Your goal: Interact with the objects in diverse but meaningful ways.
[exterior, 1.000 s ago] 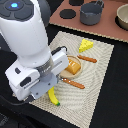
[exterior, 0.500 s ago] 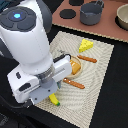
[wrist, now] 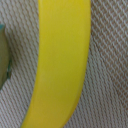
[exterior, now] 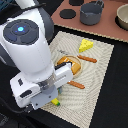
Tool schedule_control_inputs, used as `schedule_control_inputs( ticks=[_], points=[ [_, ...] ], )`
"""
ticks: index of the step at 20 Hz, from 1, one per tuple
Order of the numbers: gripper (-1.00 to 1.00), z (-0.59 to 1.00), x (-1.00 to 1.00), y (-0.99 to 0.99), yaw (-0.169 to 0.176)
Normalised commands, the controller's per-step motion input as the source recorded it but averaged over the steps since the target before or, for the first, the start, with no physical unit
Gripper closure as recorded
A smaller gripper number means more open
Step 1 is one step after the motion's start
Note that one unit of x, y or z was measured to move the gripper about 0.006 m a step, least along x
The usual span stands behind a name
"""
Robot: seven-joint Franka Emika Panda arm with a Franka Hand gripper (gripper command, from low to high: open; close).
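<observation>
The yellow banana [wrist: 60,65] fills the wrist view, lying on the woven mat very close below the camera. In the exterior view only its green-tipped end [exterior: 55,102] shows under my gripper [exterior: 52,94], whose fingers are hidden by the arm's white body. The yellow cheese wedge [exterior: 86,45] lies at the mat's far side. The golden-brown bread loaf [exterior: 71,63] sits on the round tan plate [exterior: 61,62], partly behind the arm.
An orange-handled knife [exterior: 87,58] and fork [exterior: 76,84] lie on the striped woven mat [exterior: 97,92]. A brown board [exterior: 107,27] at the back bears a grey pot [exterior: 91,13], a tan bowl [exterior: 122,17] and dark coasters [exterior: 67,13].
The arm has come down over the banana. More of the banana showed before; now only its tip shows in the exterior view.
</observation>
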Motion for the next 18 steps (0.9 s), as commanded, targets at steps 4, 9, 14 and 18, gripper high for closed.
schedule_control_inputs(
  ticks=[4,9,14,18],
  points=[
    [1.0,-0.07,0.36,-0.13,0.0],
    [1.0,-0.07,0.34,-0.12,0.0],
    [1.0,-0.07,0.33,-0.08,0.0],
    [1.0,0.02,0.35,-0.04,0.0]
  ],
)
